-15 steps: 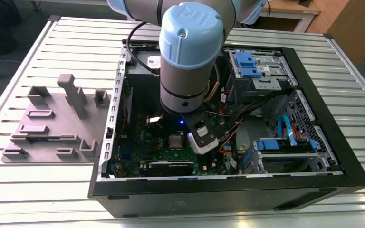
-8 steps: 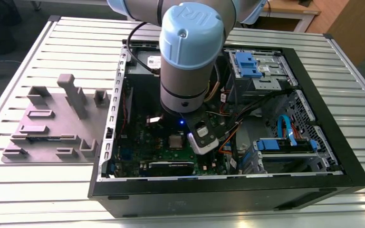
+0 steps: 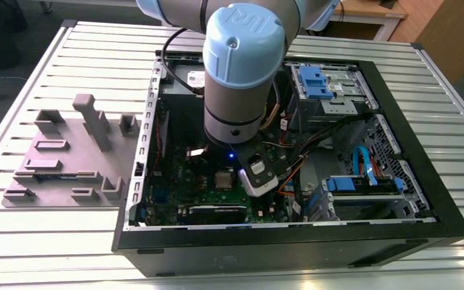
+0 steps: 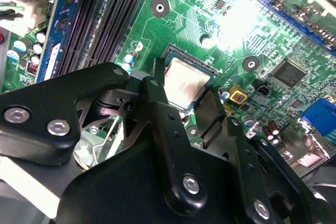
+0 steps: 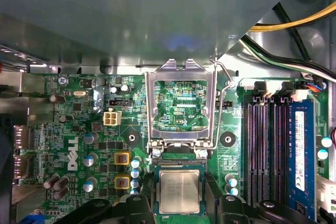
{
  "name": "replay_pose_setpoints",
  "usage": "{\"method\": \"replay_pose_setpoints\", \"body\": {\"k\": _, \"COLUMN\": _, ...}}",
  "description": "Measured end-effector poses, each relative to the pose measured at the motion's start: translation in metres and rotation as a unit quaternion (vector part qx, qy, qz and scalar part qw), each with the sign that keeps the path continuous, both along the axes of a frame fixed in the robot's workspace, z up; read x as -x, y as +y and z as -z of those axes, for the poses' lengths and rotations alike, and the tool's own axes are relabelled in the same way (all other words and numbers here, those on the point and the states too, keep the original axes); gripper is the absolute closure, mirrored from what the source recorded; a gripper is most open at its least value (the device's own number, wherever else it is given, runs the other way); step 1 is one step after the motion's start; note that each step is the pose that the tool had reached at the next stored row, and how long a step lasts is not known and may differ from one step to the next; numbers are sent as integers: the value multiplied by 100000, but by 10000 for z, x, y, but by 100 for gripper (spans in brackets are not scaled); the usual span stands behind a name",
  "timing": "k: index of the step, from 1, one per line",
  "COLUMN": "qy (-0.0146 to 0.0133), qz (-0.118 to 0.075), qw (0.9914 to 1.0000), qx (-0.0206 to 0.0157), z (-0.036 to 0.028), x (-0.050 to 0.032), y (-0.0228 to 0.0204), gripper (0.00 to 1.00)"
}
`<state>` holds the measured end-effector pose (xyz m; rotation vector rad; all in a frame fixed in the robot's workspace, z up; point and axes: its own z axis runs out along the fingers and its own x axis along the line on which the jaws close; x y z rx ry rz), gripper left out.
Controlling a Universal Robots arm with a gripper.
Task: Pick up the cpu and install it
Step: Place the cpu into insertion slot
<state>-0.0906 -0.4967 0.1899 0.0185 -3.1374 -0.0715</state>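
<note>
The cpu, a small square chip with a pale metal top, lies flat in the dark socket on the green motherboard. My gripper stands over it with one black finger against each of two opposite edges, shut on the cpu. Its fingers hide the chip's edge on each side. In the exterior view my arm reaches straight down into the open computer case, and the cpu shows just below the wrist. The socket's metal load frame stands swung open beside the chip.
Memory slots with one blue module run beside the socket. Yellow and black cables cross the case wall. Blue drive bays and a blue cable fill the case's right in the exterior view. A grey parts fixture lies on the slatted table at left.
</note>
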Motion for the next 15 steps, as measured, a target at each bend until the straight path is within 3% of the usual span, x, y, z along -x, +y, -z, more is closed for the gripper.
{"method": "replay_pose_setpoints", "body": {"k": 15, "qy": -42, "qz": -1, "qw": 100000, "qx": -18, "z": 7, "x": 1, "y": 0, "gripper": 53}}
